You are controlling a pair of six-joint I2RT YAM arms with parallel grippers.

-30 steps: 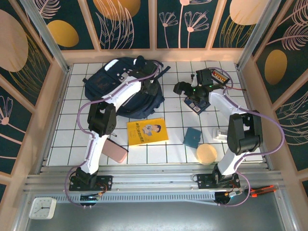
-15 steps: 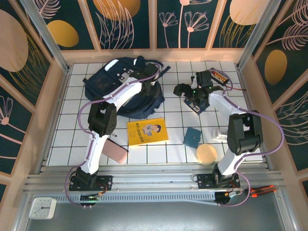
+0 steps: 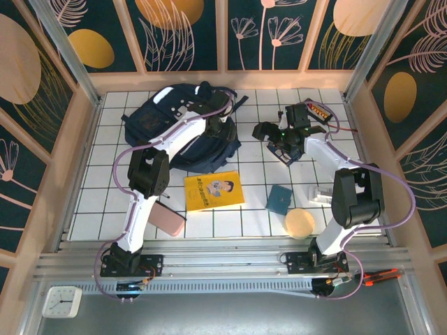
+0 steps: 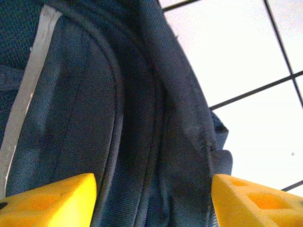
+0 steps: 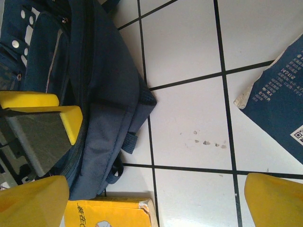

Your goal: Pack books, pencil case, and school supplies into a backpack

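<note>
Near the table's far edge, the left gripper [image 4: 152,201] is hovering open over the seemingly floppy backpack [image 3: 143,118], best pinched along its seam.

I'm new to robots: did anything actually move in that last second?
Barely. The left gripper shifted and turned slightly. The right gripper, open, stays over the table between backpack and navy book. The left gripper stays open astride the backpack's edge. Nothing was taken or let go. Yellow book, pink case, teal pad and tan disc lie where they were.
</note>
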